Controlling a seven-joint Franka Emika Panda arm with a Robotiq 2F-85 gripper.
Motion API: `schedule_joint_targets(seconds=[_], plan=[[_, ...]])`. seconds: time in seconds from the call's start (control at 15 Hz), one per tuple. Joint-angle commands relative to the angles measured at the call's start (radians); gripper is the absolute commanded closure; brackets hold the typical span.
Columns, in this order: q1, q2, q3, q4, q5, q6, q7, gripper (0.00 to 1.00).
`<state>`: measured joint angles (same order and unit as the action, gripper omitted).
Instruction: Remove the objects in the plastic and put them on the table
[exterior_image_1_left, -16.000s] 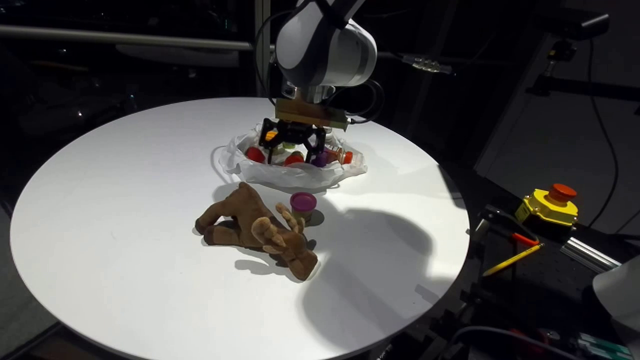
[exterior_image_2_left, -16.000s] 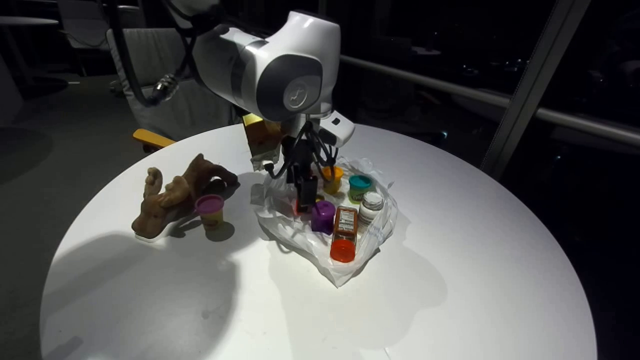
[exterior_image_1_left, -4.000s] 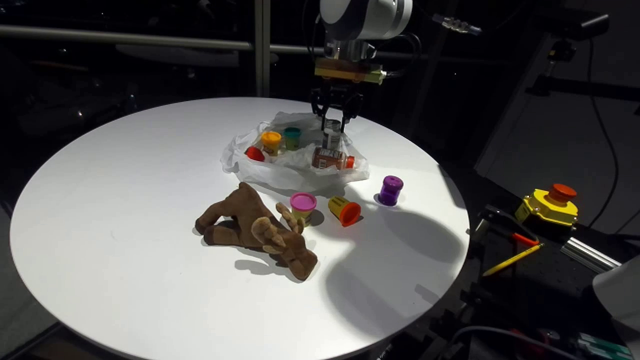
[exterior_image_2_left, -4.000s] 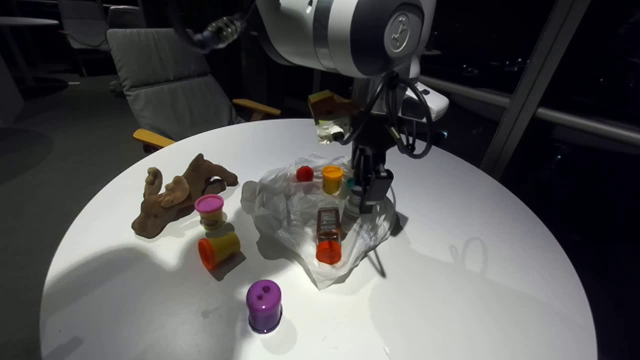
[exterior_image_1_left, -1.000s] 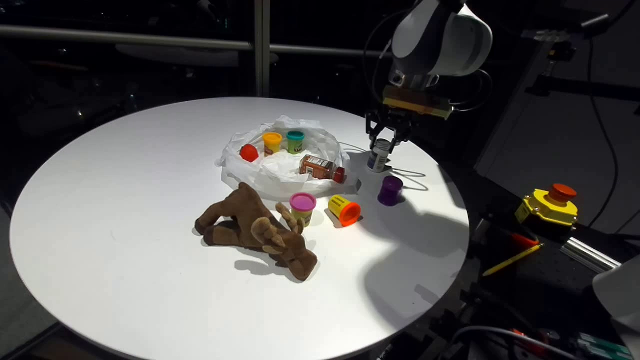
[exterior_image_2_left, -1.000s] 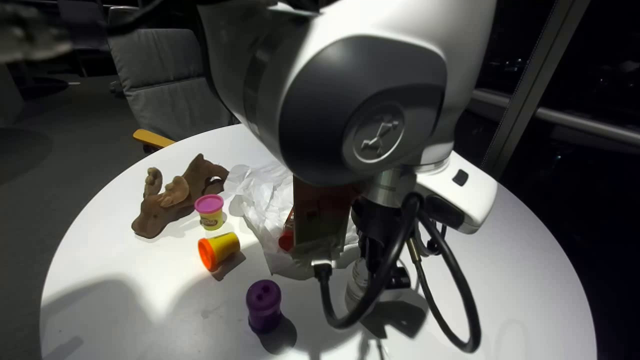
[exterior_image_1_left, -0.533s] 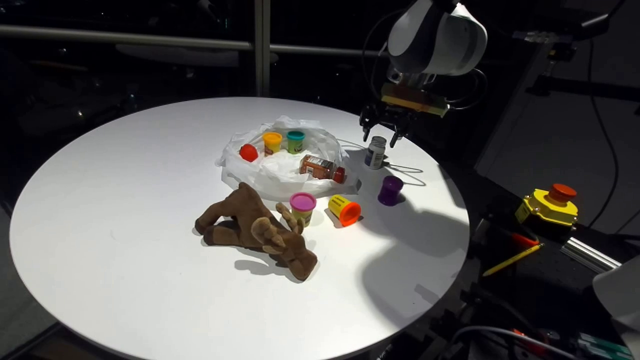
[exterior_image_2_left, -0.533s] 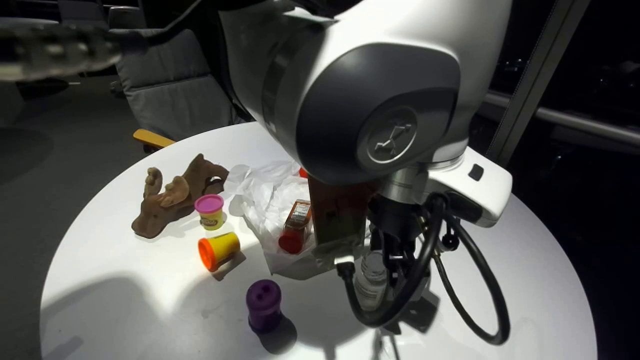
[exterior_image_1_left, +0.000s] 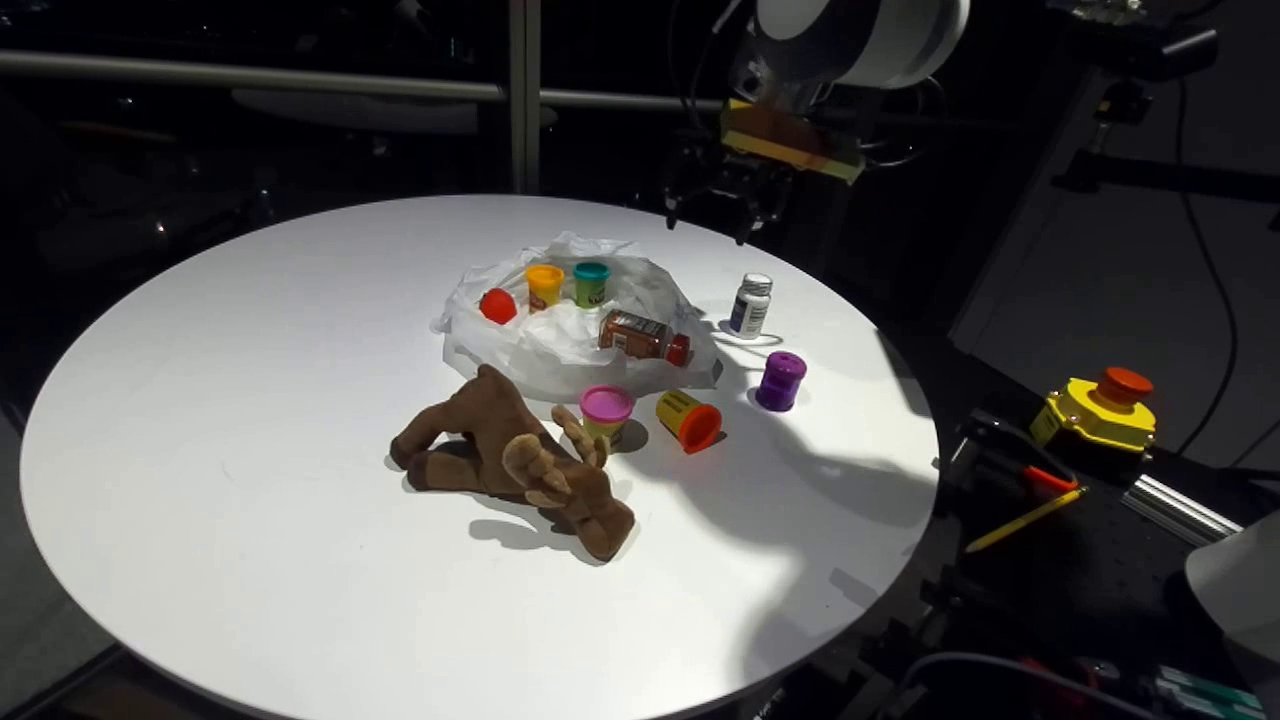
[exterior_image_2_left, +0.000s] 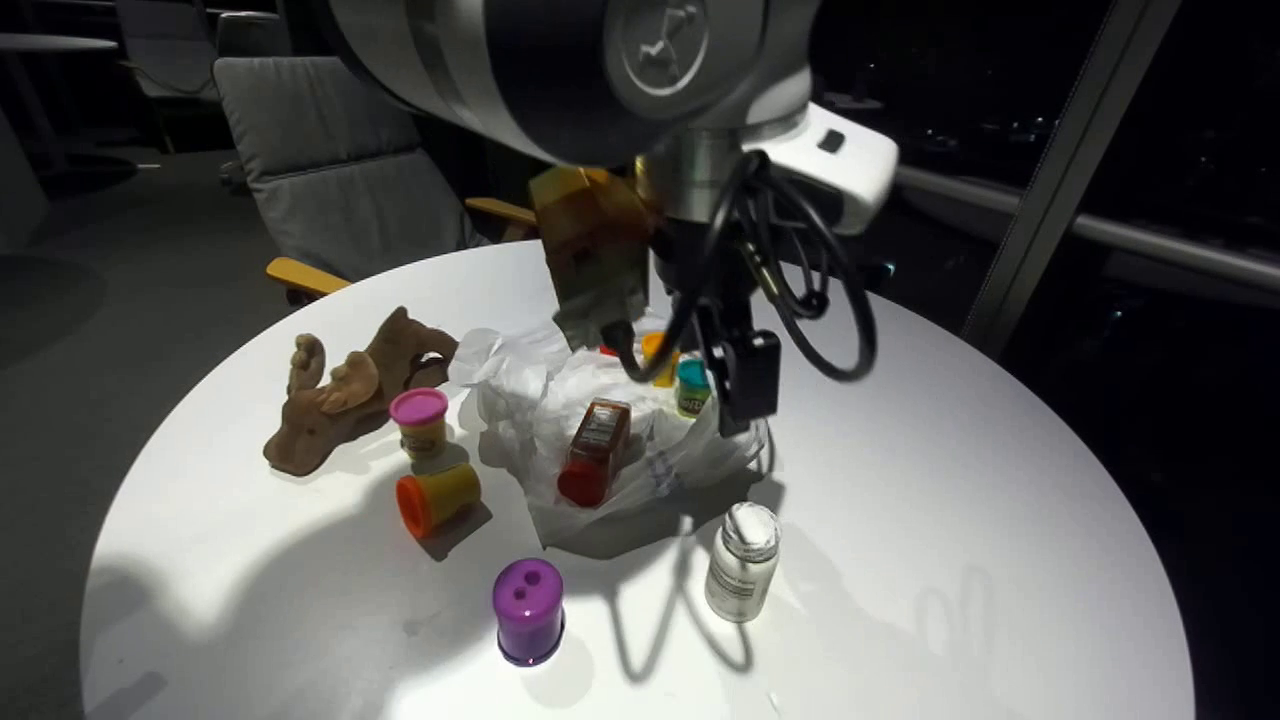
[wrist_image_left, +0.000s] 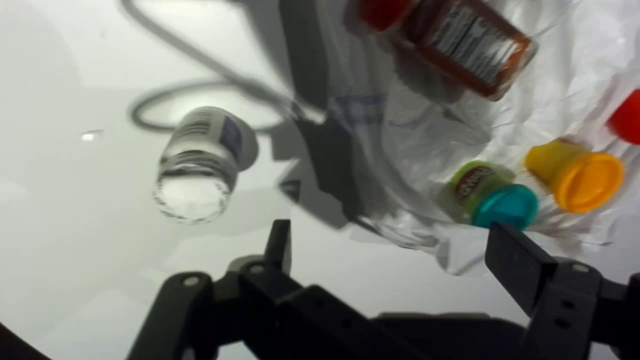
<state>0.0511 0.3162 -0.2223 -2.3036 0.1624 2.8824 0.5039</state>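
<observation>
"Red piece whole?"
"The wrist view cuts it off at right; in an exterior view the amber box mostly hides it."
"Red-capped bottle?"
"Label too blurred to read."

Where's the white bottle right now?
In an exterior view, the white bottle stands upright on the right side of the round table, right of the plastic bag and behind the purple pencil sharpener.
</observation>
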Motion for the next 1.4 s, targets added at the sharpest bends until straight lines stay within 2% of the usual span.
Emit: schedule_joint_targets(seconds=[0.0,0.2,0.53,0.93,1.33], plan=[[0.091,0.047,-0.004,0.124,-0.086,-0.066,0.078,0.0],[0.113,0.14,0.034,0.263,-0.098,-0.147,0.099,0.0],[0.082,0.306,0.101,0.48,-0.066,-0.354,0.056,0.0],[0.079,0.456,0.107,0.64,-0.058,-0.329,0.059,0.0],[0.083,0.539,0.092,0.744,-0.048,-0.31,0.097,0.0]])
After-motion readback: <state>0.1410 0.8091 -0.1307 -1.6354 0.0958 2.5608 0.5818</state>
